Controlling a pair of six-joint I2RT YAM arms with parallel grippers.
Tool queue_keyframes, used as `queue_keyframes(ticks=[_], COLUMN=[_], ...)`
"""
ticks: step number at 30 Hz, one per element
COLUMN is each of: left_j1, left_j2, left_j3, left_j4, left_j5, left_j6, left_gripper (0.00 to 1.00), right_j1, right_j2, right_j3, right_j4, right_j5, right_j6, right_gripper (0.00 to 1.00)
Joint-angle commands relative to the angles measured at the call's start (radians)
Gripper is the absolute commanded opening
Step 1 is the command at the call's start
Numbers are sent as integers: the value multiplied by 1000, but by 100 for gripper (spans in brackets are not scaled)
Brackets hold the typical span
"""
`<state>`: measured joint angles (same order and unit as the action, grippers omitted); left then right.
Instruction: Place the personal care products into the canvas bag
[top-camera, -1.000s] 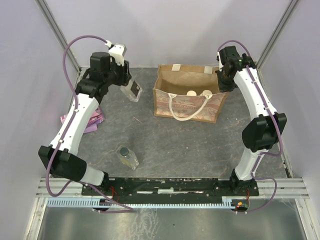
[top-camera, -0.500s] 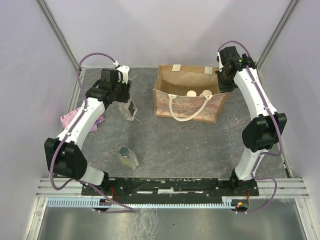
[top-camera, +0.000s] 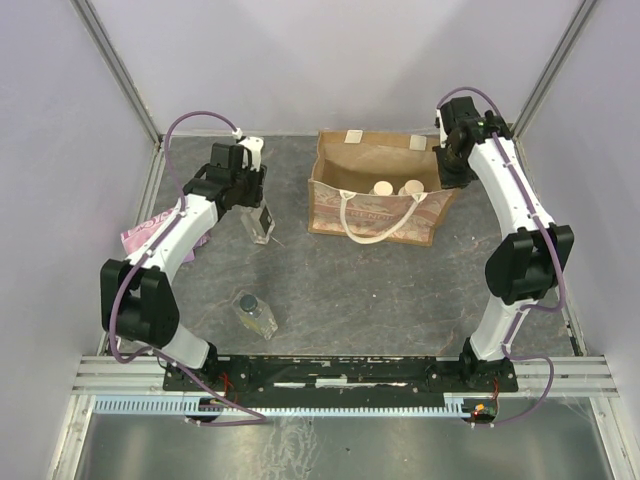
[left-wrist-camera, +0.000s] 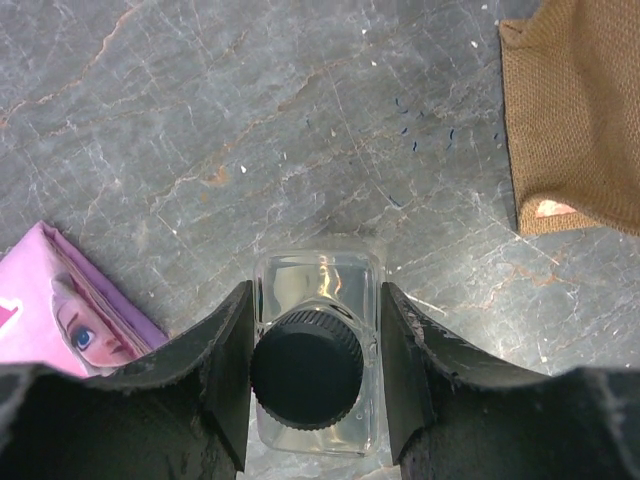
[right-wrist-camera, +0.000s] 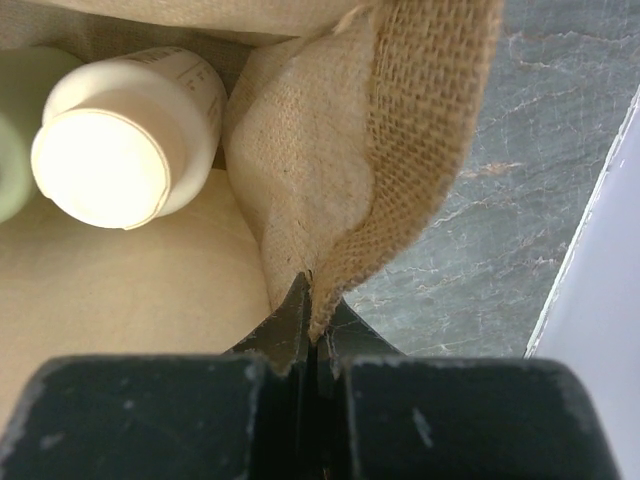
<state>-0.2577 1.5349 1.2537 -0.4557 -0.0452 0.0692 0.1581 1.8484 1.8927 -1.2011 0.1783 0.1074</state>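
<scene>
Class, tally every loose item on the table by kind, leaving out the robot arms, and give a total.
Clear squarish bottles with dark caps: 2
Pale cylindrical bottles inside the bag: 2
Tan-brown canvas bag with cream handles: 1
Flat pink packet: 1
Total: 6

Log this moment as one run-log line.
left gripper: shut on clear bottle | right gripper: shut on canvas bag rim | in bag: cream bottle, pale green bottle | on table: second clear bottle
</scene>
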Motion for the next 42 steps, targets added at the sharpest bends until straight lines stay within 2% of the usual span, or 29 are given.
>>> queue_keyframes(ticks=[1, 3, 6, 13, 17, 20, 29, 31, 33, 35, 39, 41, 42], left_j1=[-1, -2, -2, -10, -15, -16, -37, -47, -54, -60, -61, -61, -61], left_j2=[14, 20, 14, -20, -28, -25, 12, 22, 32, 46, 64, 69, 65], left_j3=[18, 17, 12, 15, 16, 12, -39, -46, -53, -51, -41, -30, -20], left_j4=[131, 132, 138, 116, 92, 81, 64, 59, 58, 50, 47, 49, 50], left_j5=[18, 41, 70, 85, 85, 85, 64, 57, 52, 46, 45, 39, 36], left_j6=[12, 4, -21, -45, -48, -46, -32, -34, -41, -44, -41, -39, -43], left_gripper=[7, 26, 43, 63, 80, 83, 85, 84, 76, 60, 21, 7, 3], right_j1=[-4, -4, -4, -4, -3, -3, -3, -4, -3, -4, -4, -5, -3], right_j2=[-16, -22, -29, -52, -58, -62, -73, -77, -78, -77, -75, -74, -72], right_j3=[-46, -54, -71, -135, -147, -148, -158, -166, -171, -174, -172, -169, -166], right_j4=[-8, -9, -9, 12, 19, 15, -3, -2, -6, -10, -10, -12, -15], right_j5=[-59, -67, -79, -111, -112, -113, -57, -54, -49, -43, -26, -22, -18], right_j6=[15, 18, 25, 39, 38, 40, 47, 50, 54, 57, 58, 58, 57], right_gripper=[0, 0, 0, 0, 1, 1, 1, 1, 1, 1, 1, 1, 1])
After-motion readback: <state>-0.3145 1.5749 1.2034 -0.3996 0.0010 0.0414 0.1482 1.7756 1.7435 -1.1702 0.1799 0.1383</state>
